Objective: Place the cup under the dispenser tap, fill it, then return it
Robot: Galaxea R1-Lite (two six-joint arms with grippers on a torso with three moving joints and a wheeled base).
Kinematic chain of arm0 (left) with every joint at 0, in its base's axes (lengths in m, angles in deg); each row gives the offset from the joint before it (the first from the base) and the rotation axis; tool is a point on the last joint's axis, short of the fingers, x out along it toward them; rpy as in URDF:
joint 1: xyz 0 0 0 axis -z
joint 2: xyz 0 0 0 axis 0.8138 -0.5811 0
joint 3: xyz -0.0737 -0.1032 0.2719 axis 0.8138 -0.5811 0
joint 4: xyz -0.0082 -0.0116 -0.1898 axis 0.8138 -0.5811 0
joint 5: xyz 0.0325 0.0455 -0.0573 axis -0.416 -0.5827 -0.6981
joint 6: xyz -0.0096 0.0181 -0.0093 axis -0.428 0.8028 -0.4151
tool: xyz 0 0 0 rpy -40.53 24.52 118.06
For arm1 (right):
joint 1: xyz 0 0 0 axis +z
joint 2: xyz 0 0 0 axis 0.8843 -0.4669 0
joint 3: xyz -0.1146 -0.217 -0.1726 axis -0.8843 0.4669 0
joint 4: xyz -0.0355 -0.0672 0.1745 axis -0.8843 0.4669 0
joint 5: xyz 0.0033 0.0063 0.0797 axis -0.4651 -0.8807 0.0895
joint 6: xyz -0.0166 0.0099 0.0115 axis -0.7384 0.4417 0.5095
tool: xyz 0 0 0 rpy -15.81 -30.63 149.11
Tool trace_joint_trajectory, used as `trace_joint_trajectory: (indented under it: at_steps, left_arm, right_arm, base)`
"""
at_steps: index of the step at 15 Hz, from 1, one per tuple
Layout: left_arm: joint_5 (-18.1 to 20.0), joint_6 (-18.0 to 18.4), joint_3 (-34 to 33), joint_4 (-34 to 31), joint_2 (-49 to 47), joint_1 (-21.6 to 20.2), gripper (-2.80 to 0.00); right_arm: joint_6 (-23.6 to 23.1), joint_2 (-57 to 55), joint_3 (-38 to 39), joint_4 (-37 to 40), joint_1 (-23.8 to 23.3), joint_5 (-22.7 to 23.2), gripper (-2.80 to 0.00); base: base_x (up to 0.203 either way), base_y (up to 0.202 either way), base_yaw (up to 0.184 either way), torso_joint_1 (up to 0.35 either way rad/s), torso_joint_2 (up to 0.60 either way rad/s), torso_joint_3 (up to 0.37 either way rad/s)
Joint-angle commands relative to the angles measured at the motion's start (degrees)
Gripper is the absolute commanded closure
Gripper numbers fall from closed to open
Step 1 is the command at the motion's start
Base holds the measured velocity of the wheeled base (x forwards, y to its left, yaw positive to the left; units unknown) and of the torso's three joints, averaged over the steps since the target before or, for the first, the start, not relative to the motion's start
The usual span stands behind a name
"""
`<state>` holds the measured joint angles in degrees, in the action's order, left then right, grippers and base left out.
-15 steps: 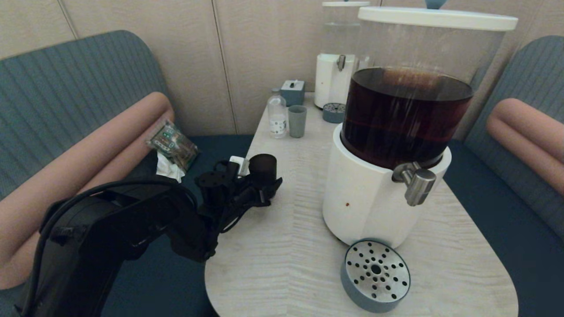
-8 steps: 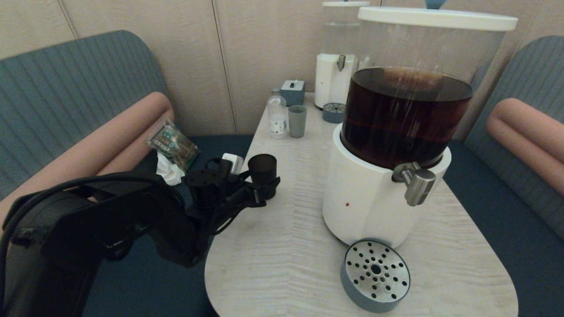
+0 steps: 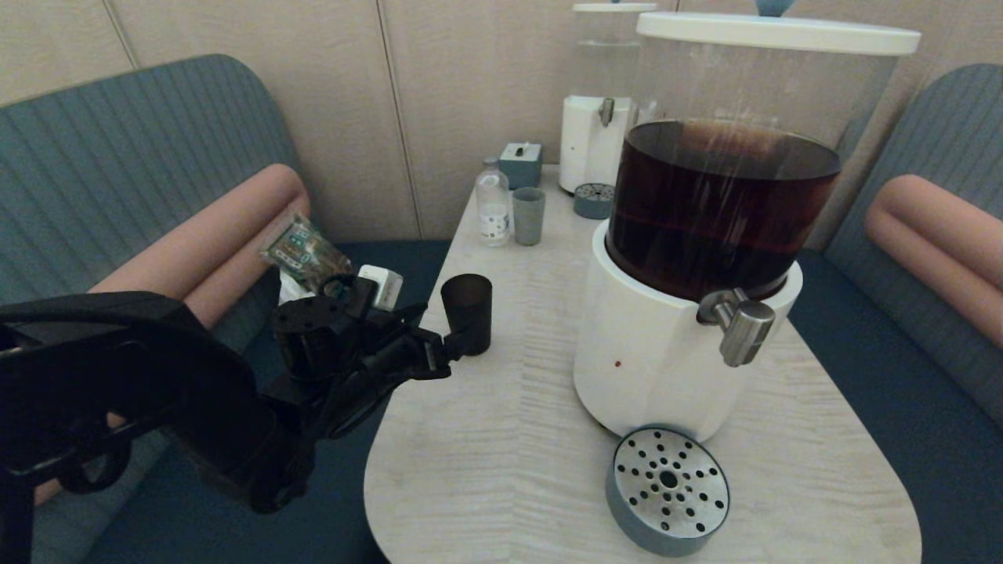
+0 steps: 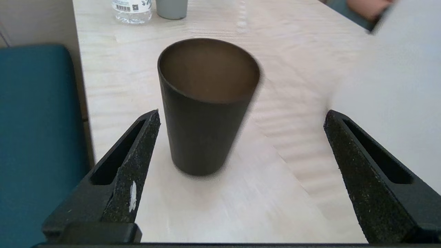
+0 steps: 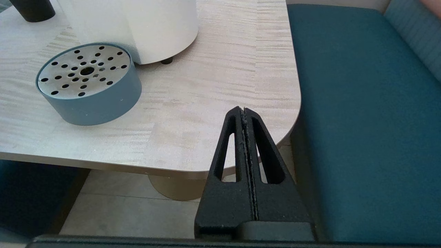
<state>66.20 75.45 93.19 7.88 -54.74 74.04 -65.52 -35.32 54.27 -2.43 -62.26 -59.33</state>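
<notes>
The dark brown cup (image 3: pixel 467 312) stands upright near the table's left edge, well left of the tap; it also shows in the left wrist view (image 4: pixel 203 113). My left gripper (image 3: pixel 440 350) is open just left of the cup. In the wrist view this gripper (image 4: pixel 242 113) has wide-spread fingers; the cup stands just beyond the tips, nearer one finger (image 4: pixel 137 155), untouched. The steel dispenser tap (image 3: pixel 741 323) juts from the white-based dispenser (image 3: pixel 650 368) above a round perforated drip tray (image 3: pixel 668 489). My right gripper (image 5: pixel 244 109) is shut and empty off the table's near right corner.
At the table's far end stand a grey-blue tumbler (image 3: pixel 529 215), a small bottle (image 3: pixel 493 205), a small box (image 3: pixel 521 163) and a smaller clear dispenser (image 3: pixel 597 133) with its own tray (image 3: pixel 594 200). A snack packet (image 3: pixel 307 254) lies on the left bench. Teal seats flank the table.
My left gripper has drawn back to the left, off the cup it was round a second ago. The cup stays standing in the same spot.
</notes>
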Motion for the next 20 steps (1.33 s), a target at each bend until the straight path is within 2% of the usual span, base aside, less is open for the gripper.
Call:
trace_joint_trajectory:
  at_steps: [1,7,8,14,18,20]
  left_arm:
    - [0.17,0.16,-6.21,0.48,8.45,0.21,-2.8]
    - [0.64,0.03,-17.69,0.38,23.81,0.39,-2.8]
    - [0.66,-0.11,-19.14,0.37,26.14,0.39,0.0]
    - [-0.65,-0.01,-24.85,-0.17,40.58,-0.27,0.0]
    - [-0.89,0.24,-30.15,-3.66,58.32,-5.56,0.0]
    - [0.41,0.19,-32.18,-6.83,69.65,-10.17,0.0]
  right_arm:
    - [0.03,-0.06,0.0,0.01,0.01,0.01,0.0]
    - [0.03,-0.06,0.0,0.01,0.01,0.01,0.0]
    - [-0.06,-0.06,0.0,0.01,0.01,0.01,0.0]
    - [0.03,-0.06,0.0,0.01,0.01,0.01,0.0]
    - [0.03,-0.06,0.0,0.01,-0.04,0.01,0.0]
    - [0.03,-0.06,0.0,0.01,0.01,0.01,0.0]
  base:
    - [0.0,0.0,0.0,0.0,0.0,0.0]
    - [0.0,0.0,0.0,0.0,0.0,0.0]
    - [0.0,0.0,0.0,0.0,0.0,0.0]
    - [0.0,0.0,0.0,0.0,0.0,0.0]
    - [0.0,0.0,0.0,0.0,0.0,0.0]
    - [0.0,0.0,0.0,0.0,0.0,0.0]
